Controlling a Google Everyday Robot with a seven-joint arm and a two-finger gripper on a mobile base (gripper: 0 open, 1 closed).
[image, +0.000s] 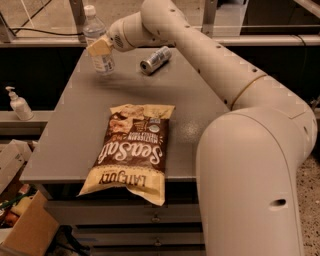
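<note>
grey table (75, 130) with chip bag (132, 147) and can (155, 59) — gripper (98, 46) closed around upright water bottle (103, 64) near far edge.
</note>
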